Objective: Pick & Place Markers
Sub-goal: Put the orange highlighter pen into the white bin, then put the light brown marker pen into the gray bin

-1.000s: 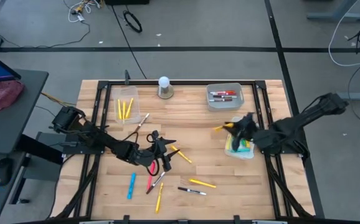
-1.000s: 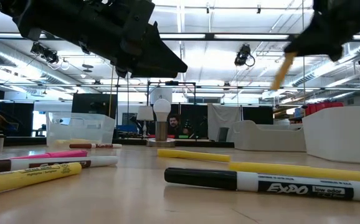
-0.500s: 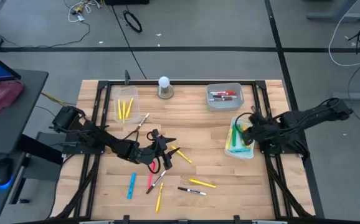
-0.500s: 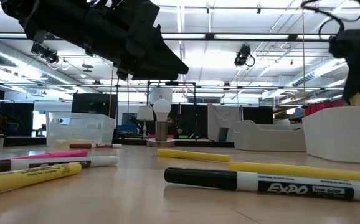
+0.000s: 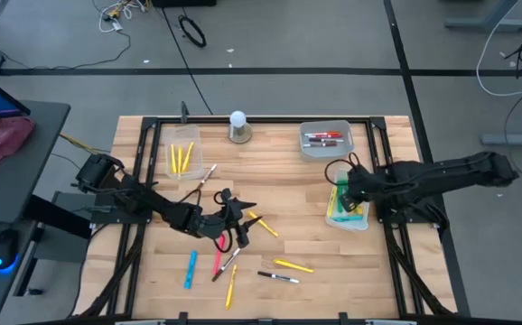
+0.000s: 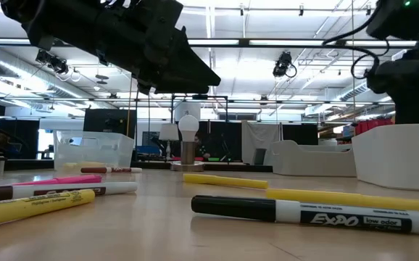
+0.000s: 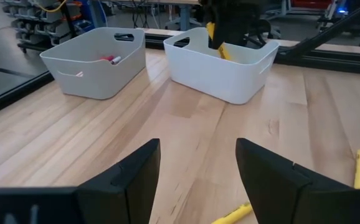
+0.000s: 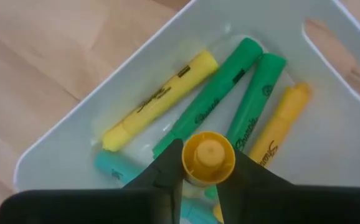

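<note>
Standing upright between right claw point(image 8: 208, 180) fingers, yellow marker point(image 8: 208, 157)

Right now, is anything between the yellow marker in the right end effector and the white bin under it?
Nothing visible: the right end effector holds the yellow marker directly over the white plastic bin, above loose green and yellow markers.

The table point(image 5: 270, 171) is pale planked wood with a smooth matt finish. On it, the white bin point(image 8: 68, 134) looks like smooth, faintly glossy plastic, and the markers point(image 8: 158, 99) inside have satin plastic barrels.
</note>
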You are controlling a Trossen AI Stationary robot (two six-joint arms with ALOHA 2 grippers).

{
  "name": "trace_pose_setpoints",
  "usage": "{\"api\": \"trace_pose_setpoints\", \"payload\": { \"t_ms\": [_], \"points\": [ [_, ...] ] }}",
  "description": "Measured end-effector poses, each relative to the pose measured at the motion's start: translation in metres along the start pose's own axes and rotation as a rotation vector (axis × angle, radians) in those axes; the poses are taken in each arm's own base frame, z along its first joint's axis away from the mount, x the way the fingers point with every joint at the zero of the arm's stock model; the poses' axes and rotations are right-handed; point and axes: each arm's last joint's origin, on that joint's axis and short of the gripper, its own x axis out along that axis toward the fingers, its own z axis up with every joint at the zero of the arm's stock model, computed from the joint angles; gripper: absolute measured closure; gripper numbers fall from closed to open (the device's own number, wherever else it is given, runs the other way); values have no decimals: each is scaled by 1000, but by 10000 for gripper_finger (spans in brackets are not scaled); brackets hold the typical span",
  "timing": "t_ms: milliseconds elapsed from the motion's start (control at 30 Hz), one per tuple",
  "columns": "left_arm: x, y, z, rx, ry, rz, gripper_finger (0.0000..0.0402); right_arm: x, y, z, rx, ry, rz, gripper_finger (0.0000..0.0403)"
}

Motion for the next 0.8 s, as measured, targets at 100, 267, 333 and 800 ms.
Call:
{"api": "trace_pose_setpoints", "payload": {
  "t_ms": [100, 267, 333, 800],
  "points": [
    [0, 0, 0, 2, 2, 1, 184, 6, 2, 4, -12, 6, -24, 319],
    [0, 0, -1, 9, 10, 3, 184, 12, 5, 12, -45, -11, -25, 293],
    [0, 0, -1, 10, 12, 3, 184, 12, 5, 14, -50, -24, -34, 281],
    [0, 1, -2, 13, 15, 5, 184, -44, 26, 38, -188, -209, 115, 252]
  ]
}}
